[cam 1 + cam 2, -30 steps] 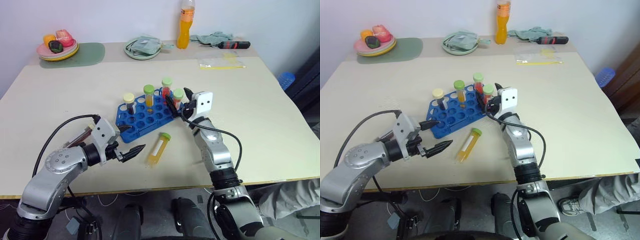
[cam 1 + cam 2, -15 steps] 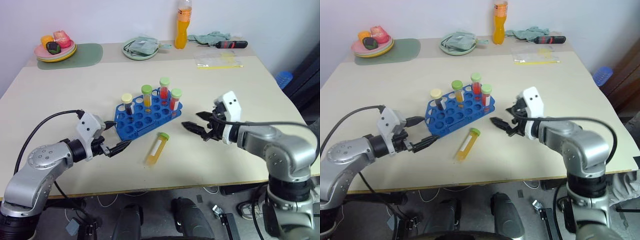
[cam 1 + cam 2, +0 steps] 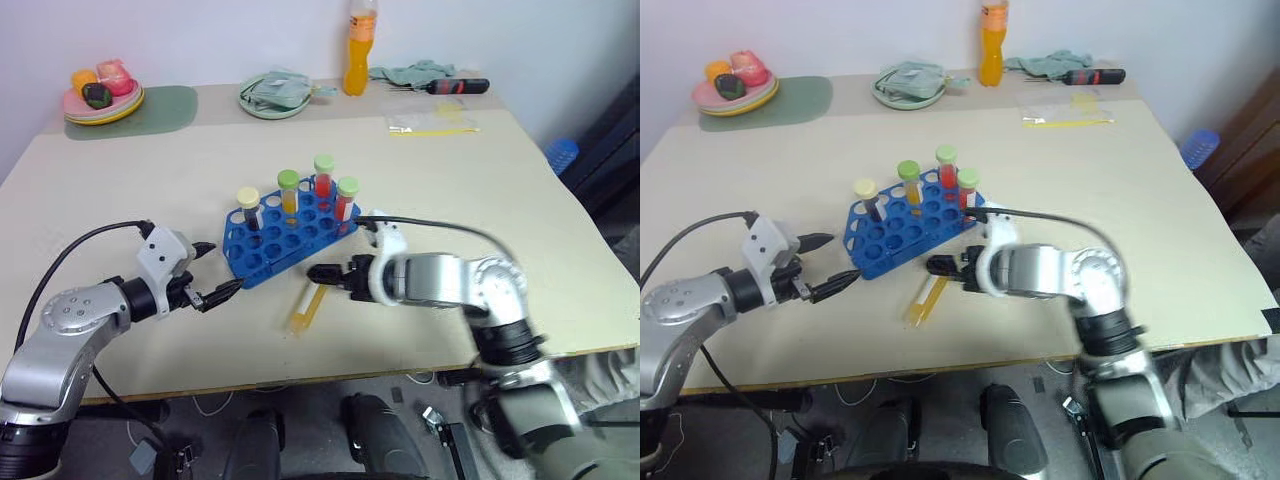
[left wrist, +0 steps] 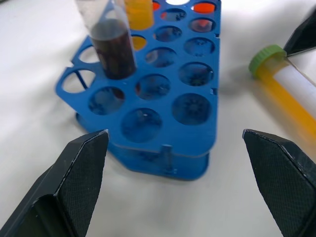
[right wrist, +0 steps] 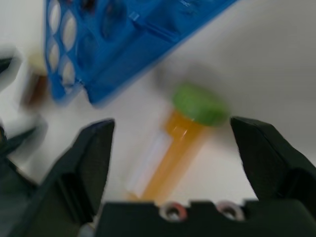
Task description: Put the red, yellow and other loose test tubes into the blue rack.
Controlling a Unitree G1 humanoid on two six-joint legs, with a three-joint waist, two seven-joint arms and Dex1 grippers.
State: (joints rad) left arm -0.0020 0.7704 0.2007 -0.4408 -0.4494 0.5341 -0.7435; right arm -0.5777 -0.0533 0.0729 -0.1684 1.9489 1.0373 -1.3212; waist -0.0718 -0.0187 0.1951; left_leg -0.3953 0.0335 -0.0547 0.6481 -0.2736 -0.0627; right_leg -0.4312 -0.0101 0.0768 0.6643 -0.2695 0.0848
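Fingers of the left gripper [image 3: 212,272] stand wide apart and empty, the arm reaching in low from the near left with its tips aimed at the near left end of the blue rack [image 3: 268,250], just short of it. One rack sits at the middle of the counter [image 3: 480,200], angled so its right end lies farther away. Four tubes stand upright in it: a pale-capped tube [image 3: 248,205] of dark liquid at the left, then a green-capped yellow tube [image 3: 289,192], and two green-capped red tubes [image 3: 324,178] at the far right end. One loose yellow tube [image 3: 307,305] with a green cap lies flat just near of the rack, cap toward the rack. The right gripper [image 3: 330,274] reaches leftward across the counter, fingers spread open and empty, straddling that tube's capped end without touching it.
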